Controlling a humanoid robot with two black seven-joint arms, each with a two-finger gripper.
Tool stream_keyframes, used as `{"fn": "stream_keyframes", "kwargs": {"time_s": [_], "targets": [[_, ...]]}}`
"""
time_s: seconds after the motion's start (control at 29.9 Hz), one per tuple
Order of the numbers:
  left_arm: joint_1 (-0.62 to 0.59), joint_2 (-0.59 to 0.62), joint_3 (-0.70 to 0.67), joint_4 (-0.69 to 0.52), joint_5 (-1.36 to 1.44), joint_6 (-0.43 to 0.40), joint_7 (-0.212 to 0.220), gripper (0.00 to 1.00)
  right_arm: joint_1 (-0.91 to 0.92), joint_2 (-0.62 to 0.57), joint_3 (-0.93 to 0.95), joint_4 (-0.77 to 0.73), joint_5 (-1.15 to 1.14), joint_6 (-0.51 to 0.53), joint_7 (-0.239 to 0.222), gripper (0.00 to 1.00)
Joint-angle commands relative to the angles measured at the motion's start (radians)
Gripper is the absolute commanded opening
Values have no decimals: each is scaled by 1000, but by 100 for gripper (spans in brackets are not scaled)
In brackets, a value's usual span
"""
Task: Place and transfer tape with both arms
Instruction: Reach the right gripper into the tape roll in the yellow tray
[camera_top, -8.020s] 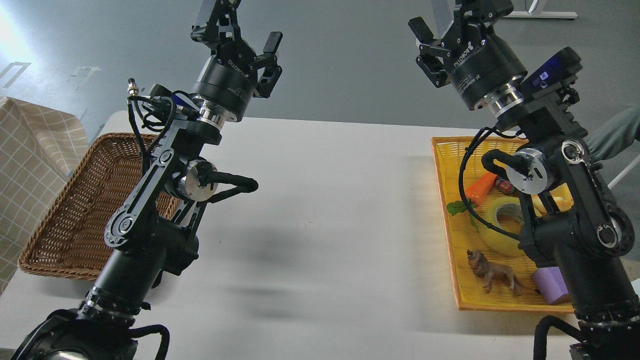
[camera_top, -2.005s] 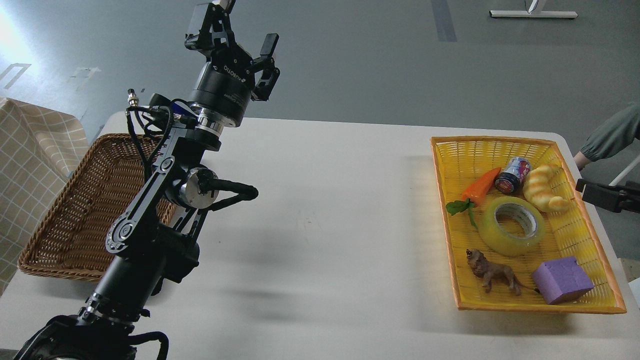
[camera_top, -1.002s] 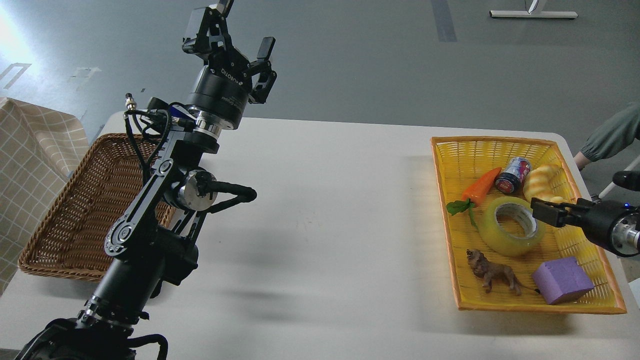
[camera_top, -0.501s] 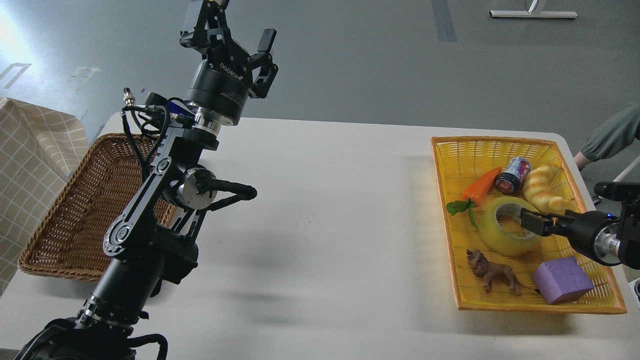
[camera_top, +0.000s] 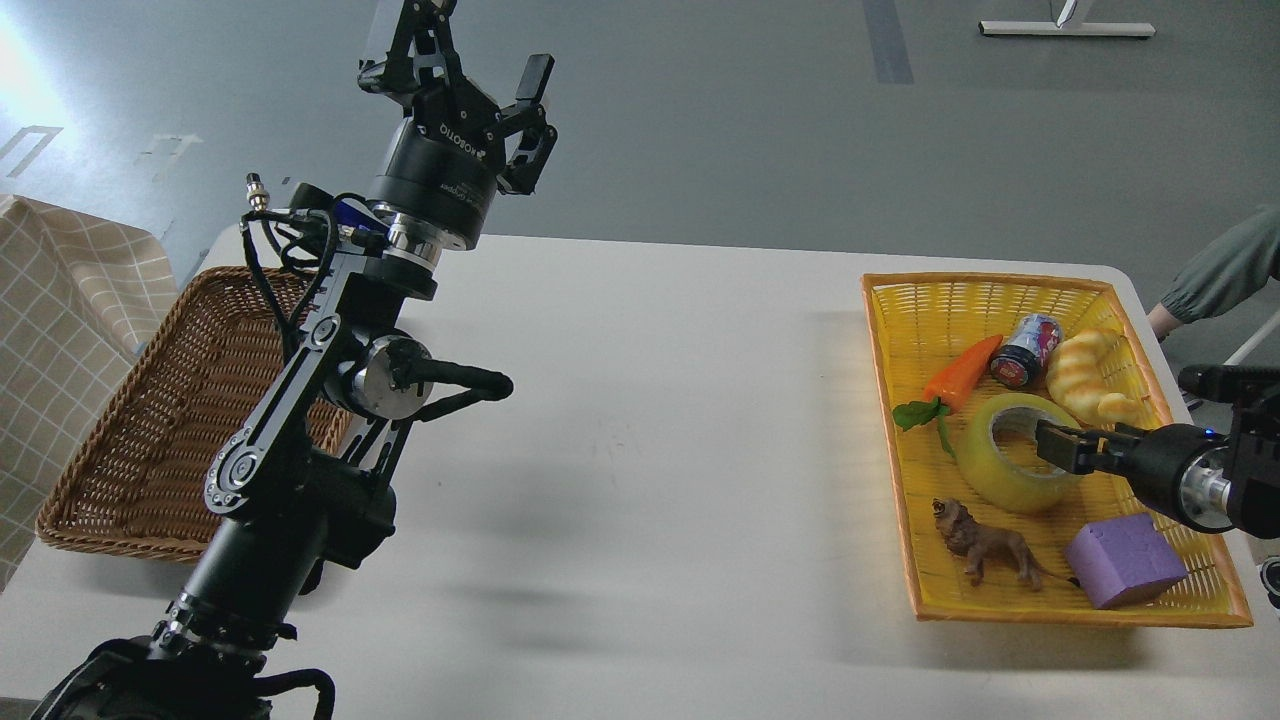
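Observation:
The tape, a yellow translucent roll with a grey-white core, lies flat in the yellow tray at the right. My right gripper reaches in low from the right edge. Its tip is at the roll's right rim, over the core hole. It looks dark and small, and I cannot tell its fingers apart. My left gripper is open and empty, held high above the table's far left side, far from the tape.
The tray also holds a toy carrot, a small can, a croissant toy, a lion figure and a purple block. A brown wicker basket stands at the left. A person's sleeve is at the right.
My right arm has dropped from a raised pose, left the view, then come in low from the right edge to the tape's right rim. The left arm has barely moved.

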Motion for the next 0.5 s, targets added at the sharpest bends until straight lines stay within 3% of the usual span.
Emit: {"fn": "stream_keyframes", "kwargs": {"time_s": [0.0, 0.27, 0.43, 0.47], "targets": [[0, 0, 0, 1, 0, 0, -1, 99, 1, 5, -25, 1, -1, 0, -5, 66], [6, 0, -1, 1, -2, 3, 1, 99, 0, 19, -29, -2, -8, 2, -18, 65], [13, 0, -1, 2, -2, 3, 1, 99, -5, 17, -28, -2, -8, 2, -20, 60], [11, 0, -1, 8, 0, 4, 1, 99, -6, 17, -28, -2, -8, 0, -20, 54]]}}
